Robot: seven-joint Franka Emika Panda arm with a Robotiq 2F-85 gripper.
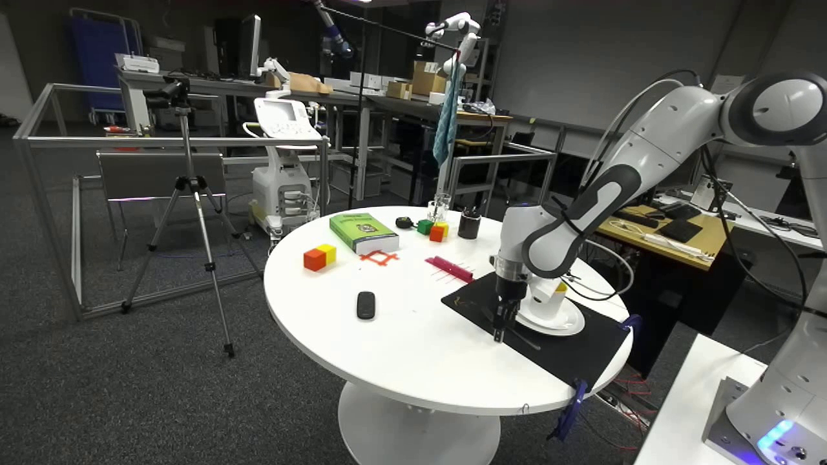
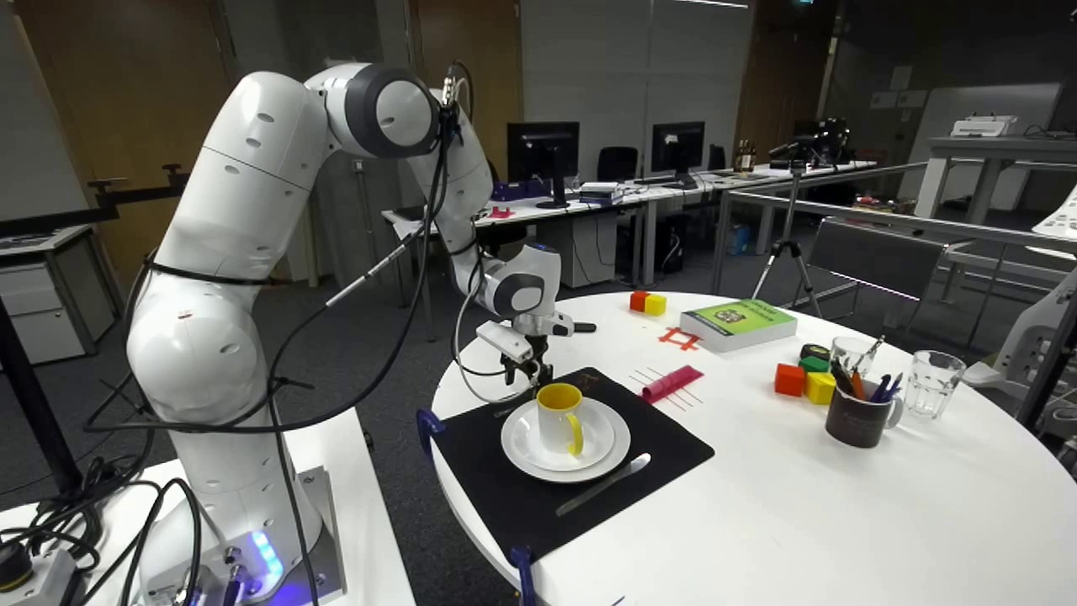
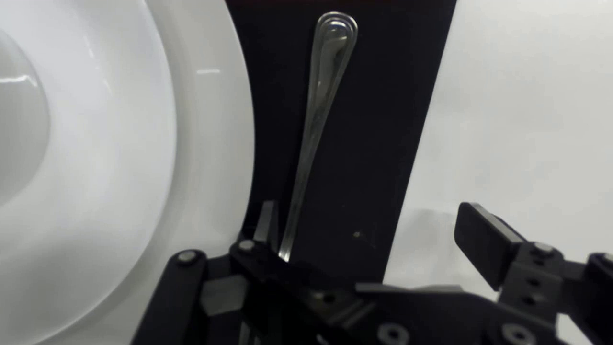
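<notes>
Black robot fingers [image 3: 483, 247] released, spread wide, low over white round tabletop [image 1: 407, 349]. Slim silver metal utensil [image 3: 320, 105] (one end hidden in wrist view) lies on black rectangular placemat [image 3: 378, 110], near one finger, beside stacked round white plates [image 3: 213, 115].

My arm [image 2: 236, 177]: glossy white shells [image 2: 223, 210], dark grey joint rings [image 2: 362, 114]. Blue light strip [image 2: 267, 553] on the base [image 2: 198, 539]; black cable [image 2: 210, 429] strapped on above base. Tool [image 3: 373, 230], far end from base: matte black links [image 3: 175, 306], silver screwheads [image 3: 187, 256].
</notes>
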